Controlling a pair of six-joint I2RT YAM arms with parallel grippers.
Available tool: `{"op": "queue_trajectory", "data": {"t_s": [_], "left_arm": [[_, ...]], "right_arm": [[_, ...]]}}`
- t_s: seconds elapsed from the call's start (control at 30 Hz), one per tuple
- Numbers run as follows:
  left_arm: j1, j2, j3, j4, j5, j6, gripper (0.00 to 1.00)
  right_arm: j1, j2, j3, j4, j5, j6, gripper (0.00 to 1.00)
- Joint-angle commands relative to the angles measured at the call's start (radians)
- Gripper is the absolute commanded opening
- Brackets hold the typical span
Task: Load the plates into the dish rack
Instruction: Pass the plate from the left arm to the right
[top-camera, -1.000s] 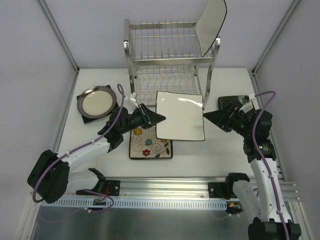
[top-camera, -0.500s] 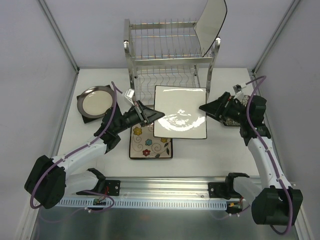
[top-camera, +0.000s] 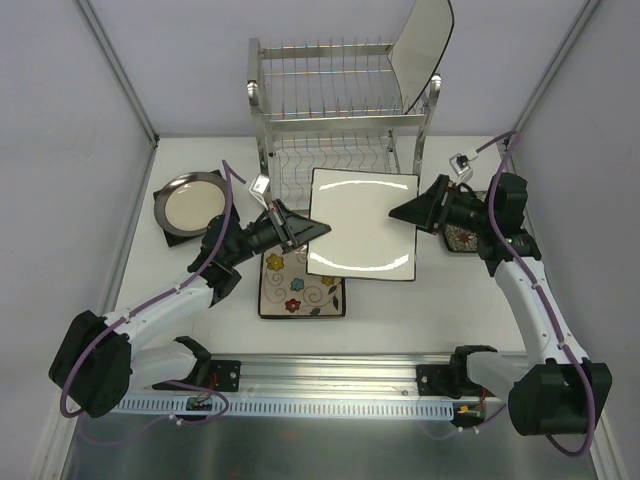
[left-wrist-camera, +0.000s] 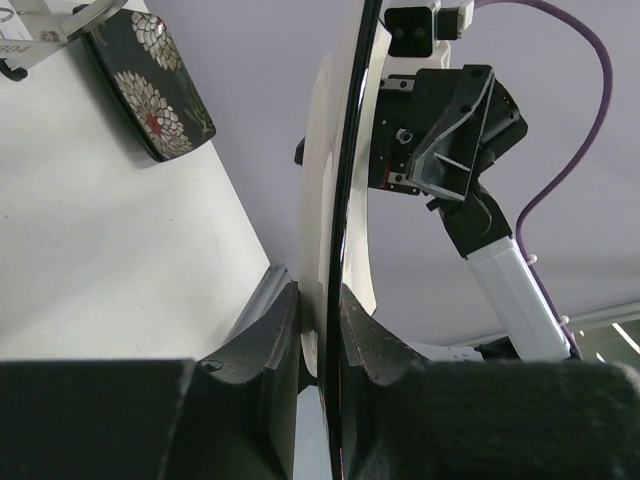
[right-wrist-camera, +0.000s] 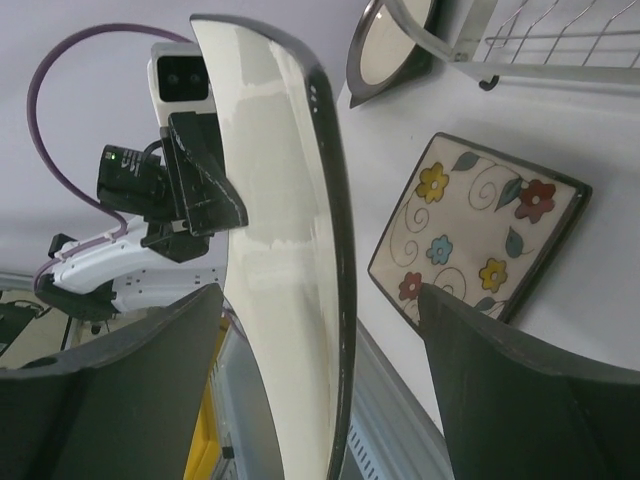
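At far left a round cream plate (top-camera: 192, 203) sits on a dark square one, flat on the counter (top-camera: 450, 300). Next comes my left tool (top-camera: 312, 232), pressed together on the left rim of the white square plate (top-camera: 362, 220). The left wrist view shows both fingers (left-wrist-camera: 270, 335) clamped tight against the thin dark edge. That plate hangs above the counter, tilted, just in front of the dish rack (top-camera: 330, 115). Below it, the cream flowered plate (top-camera: 300, 290) lies flat.

I judge the white plate to be glazed ceramic: stiff, weighty for a single edge pinch, slick, and liable to chip on chrome wire. Holding it by one rim invites it to pivot, so a second hold on the opposite rim seems wise.

Another plate (top-camera: 422, 50) stands in the rack's upper tier at the right end. My right tool (top-camera: 398, 213) is spread wide, one finger on each side of the white plate's right rim and apart from it. The dark flowered plate (top-camera: 465, 240) lies under that arm.
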Motion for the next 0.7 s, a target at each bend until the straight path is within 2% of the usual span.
{"op": "queue_trajectory", "data": {"t_s": [0.0,0.13,0.33,0.5,0.63,0.67], "left_arm": [[0.007,-0.033,0.099,0.280,0.016,-0.021,0.00],[0.007,-0.031,0.105,0.282,0.018,-0.012,0.00],[0.007,-0.030,0.107,0.279,0.031,-0.011,0.00],[0.010,-0.034,0.098,0.270,0.028,0.000,0.00],[0.018,-0.041,0.095,0.254,0.028,0.009,0.00],[0.019,-0.039,0.093,0.244,0.027,0.012,0.00]], "right_arm": [[0.019,0.002,0.061,-0.056,-0.069,-0.084,0.82],[0.020,0.002,0.067,-0.080,-0.089,-0.110,0.76],[0.020,-0.001,0.074,-0.093,-0.116,-0.135,0.53],[0.020,-0.004,0.096,-0.133,-0.132,-0.178,0.38],[0.020,-0.013,0.099,-0.137,-0.149,-0.184,0.18],[0.019,-0.016,0.100,-0.140,-0.150,-0.187,0.16]]}}
